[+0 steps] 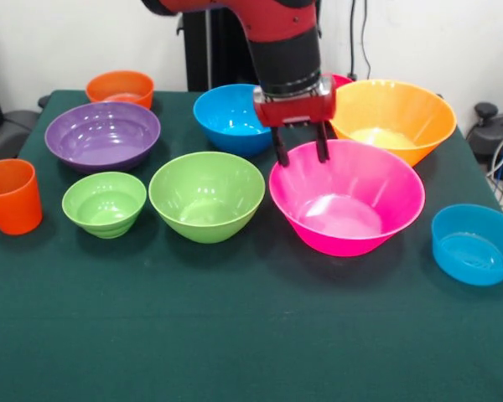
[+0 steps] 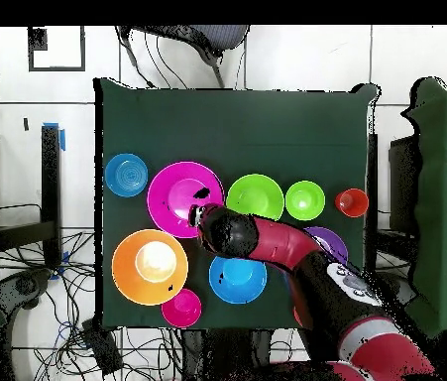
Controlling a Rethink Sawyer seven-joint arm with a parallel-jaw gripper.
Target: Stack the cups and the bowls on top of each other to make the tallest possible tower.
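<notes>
Front view: gripper [image 1: 299, 154] low over far rim of large pink bowl [image 1: 346, 196], fingers [image 1: 280, 155] a little apart, straddling or just above that rim, nothing gripped yet as far as visible; contact with rim unclear. No tower started: all bowls sit apart on green desk [image 1: 235, 335]. Medium green bowl [image 1: 206, 195] just beside the pink one, small green bowl [image 1: 105, 203] next, purple bowl [image 1: 102, 134] behind, orange cup [image 1: 11, 196] at desk edge. Large orange bowl [image 1: 392, 121] and blue bowl [image 1: 231, 119] behind the gripper, small blue bowl [image 1: 474, 244] off to the side, small orange bowl [image 1: 120, 88] at far corner.

Overhead view: arm [image 2: 296, 263] reaching across blue bowl [image 2: 237, 279] to pink bowl [image 2: 183, 198] rim; fingertips hidden under wrist. Orange cup [image 2: 351, 202] well apart from it.

Step judged: open gripper passing over far rim of pink bowl. Next: move back past blue bowl, toward small pink bowl at the back.
</notes>
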